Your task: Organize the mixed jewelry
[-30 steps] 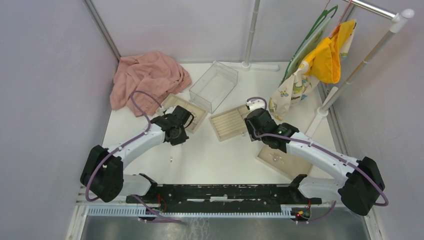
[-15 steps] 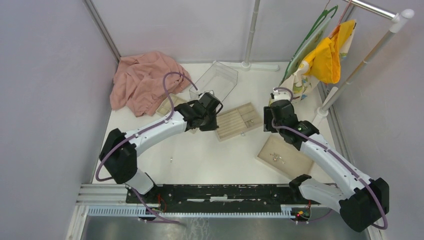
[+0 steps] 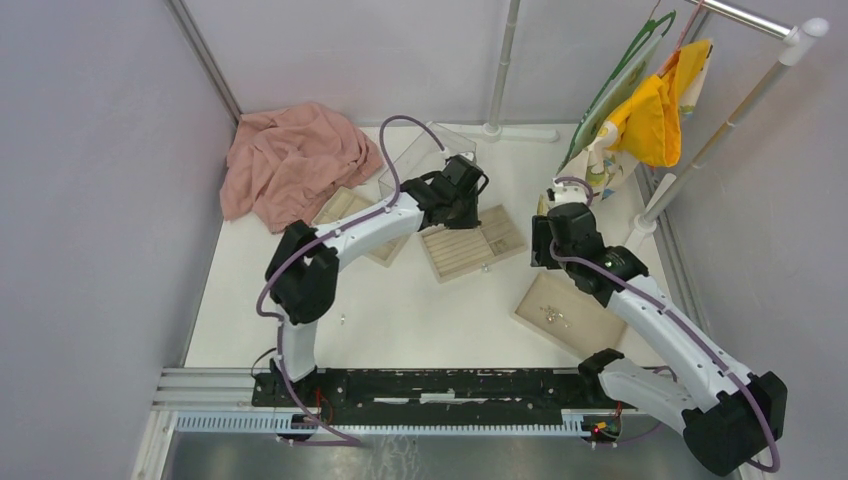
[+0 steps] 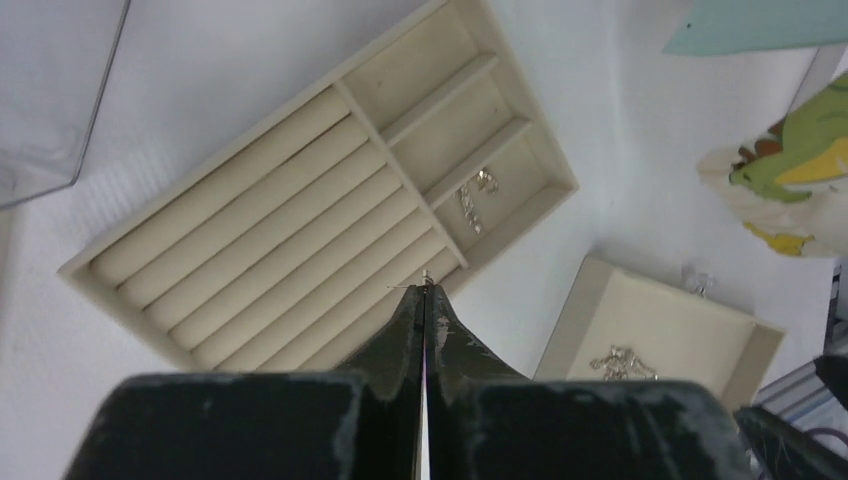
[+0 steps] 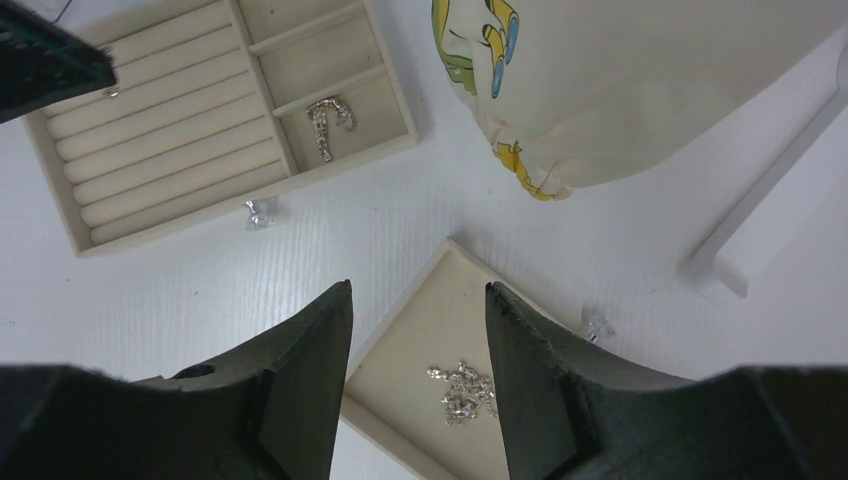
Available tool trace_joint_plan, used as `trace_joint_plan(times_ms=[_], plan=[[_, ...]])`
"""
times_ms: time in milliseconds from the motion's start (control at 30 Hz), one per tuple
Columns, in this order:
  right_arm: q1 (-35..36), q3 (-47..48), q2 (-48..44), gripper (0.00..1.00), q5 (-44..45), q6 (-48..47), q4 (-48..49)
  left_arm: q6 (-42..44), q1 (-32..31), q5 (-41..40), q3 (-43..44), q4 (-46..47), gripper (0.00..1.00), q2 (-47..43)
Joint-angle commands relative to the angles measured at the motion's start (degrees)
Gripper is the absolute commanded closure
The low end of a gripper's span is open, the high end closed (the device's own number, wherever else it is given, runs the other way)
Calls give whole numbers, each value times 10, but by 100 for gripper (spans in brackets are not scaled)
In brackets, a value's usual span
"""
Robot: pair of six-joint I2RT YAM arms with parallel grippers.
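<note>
Tabletop point(image 3: 420, 310): white, walled in grey, with both arms reaching out from the near edge.
Nearest: one stray silver bit point(image 3: 342, 320) lies alone on the bare surface, left of centre.
Flat tray point(image 3: 578, 336): on the right, with a heap of jewelry point(image 5: 462, 392) tangled inside it.
Right gripper point(image 5: 418, 295): jaws apart and empty, hovering above the tabletop between the flat tray and the compartment tray point(image 3: 450, 255).
Compartment tray: a chain piece point(image 5: 325, 122) lies in its corner compartment. A loose piece point(image 5: 257, 213) sits on the tabletop just beside the near rim.
Left gripper point(image 4: 425, 298): jaws together on a tiny silver piece point(image 4: 424, 278), above the tray's ring rolls.
Far side: second tray point(image 3: 345, 207), clear box point(image 3: 415, 165), pink cloth point(image 3: 290, 160), and bags point(image 3: 650, 115) hanging from a rail.
</note>
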Motion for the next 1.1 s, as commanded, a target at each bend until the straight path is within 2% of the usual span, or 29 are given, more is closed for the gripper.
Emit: trace_joint_plan(times_ms=[0,400,767,800,900,933,1067], plan=[[-3,0,-26,43,6,9,-9,38,-2,7,71,47,98,69],[-2,5,-22,43,17,9,-29,78,0,-38,212,67,98,209],[-2,6,-7,43,22,8,-32,63,15,-27,227,101,98,259],[-2,6,-4,43,21,8,-30,63,16,-24,230,99,95,260],[-2,7,3,43,17,7,-27,64,17,-16,232,96,73,259],[-2,8,5,43,15,7,-25,64,18,-15,231,94,68,258],[-2,11,17,43,8,5,-20,65,18,-11,229,88,65,245]])
